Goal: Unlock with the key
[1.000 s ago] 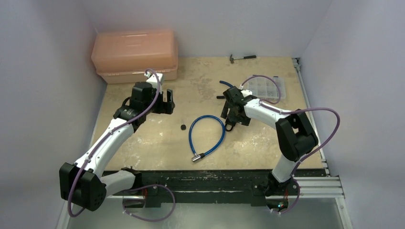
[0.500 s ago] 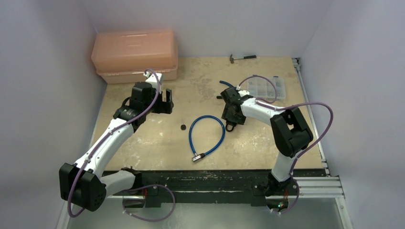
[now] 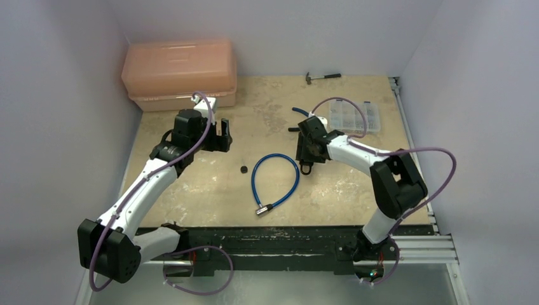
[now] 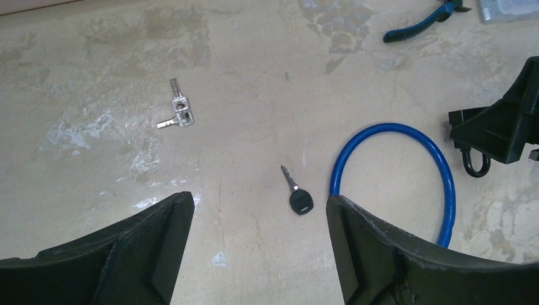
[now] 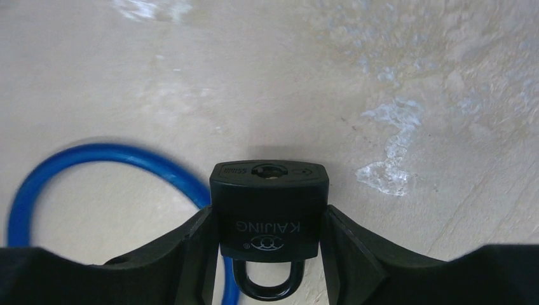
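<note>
The key (image 4: pixel 300 201), tiny with a black head, lies flat on the table just ahead of my left gripper (image 4: pixel 257 202), which is open and empty and hovers above it. It shows as a small dark spot in the top view (image 3: pixel 243 169), below and right of the left gripper (image 3: pixel 221 136). My right gripper (image 5: pixel 269 215) is shut on the black padlock (image 5: pixel 269 203), keyhole face visible to the wrist camera and shackle towards the front edge. In the top view the right gripper (image 3: pixel 309 152) holds the padlock at the upper right of the blue cable loop (image 3: pixel 296 181).
An orange toolbox (image 3: pixel 180 73) stands at the back left. A hammer (image 3: pixel 323 77) and a clear parts box (image 3: pixel 356 116) are at the back right. Blue-handled pliers (image 4: pixel 419 25) and two silver keys (image 4: pixel 178 113) lie on the table. The cable's metal end (image 3: pixel 260 210) points towards the front edge.
The right arm's elbow has swung a little while its gripper stays by the cable loop with the padlock. The left arm and the key have not moved.
</note>
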Robot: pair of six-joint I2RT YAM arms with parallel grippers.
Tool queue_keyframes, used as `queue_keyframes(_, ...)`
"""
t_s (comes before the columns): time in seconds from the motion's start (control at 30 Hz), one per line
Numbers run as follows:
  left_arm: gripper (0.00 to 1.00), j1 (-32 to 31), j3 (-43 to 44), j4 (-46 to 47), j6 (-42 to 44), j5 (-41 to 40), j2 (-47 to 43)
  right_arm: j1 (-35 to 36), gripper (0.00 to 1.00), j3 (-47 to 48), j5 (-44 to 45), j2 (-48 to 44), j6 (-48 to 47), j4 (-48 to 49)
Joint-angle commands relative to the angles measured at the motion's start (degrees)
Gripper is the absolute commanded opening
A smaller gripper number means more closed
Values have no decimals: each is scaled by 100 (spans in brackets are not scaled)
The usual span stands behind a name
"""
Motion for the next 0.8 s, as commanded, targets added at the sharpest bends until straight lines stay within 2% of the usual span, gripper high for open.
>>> queue_keyframes(0.0, 81, -24, -10, 218, 9, 350, -263, 17, 38, -76, -708, -995, -849, 936)
queue_keyframes(0.23, 81, -24, -110, 488, -67, 881, -491, 13, 38, -506, -2884, -1749, -1331, 2011)
queue_keyframes(0.43, 81, -24, -535, 1210, -149, 1429, -1020, 17, 39, -136, -5460, -1671, -1678, 1906)
queue_keyframes(0.6, 82, -24, -1228, 2316, -164, 1899, -1364, 4, 40, 391, -6298, -1510, -1659, 1465)
queue_keyframes(0.7, 84, -24, -1694, 3048, -60, 2099, -1447, 6, 39, 334, -6954, -1565, -1307, 1775)
queue_keyframes(0.77, 85, -24, -1761, 3158, 140, 2176, -1395, 10, 39, 156, -7405, -1637, -1087, 2108)
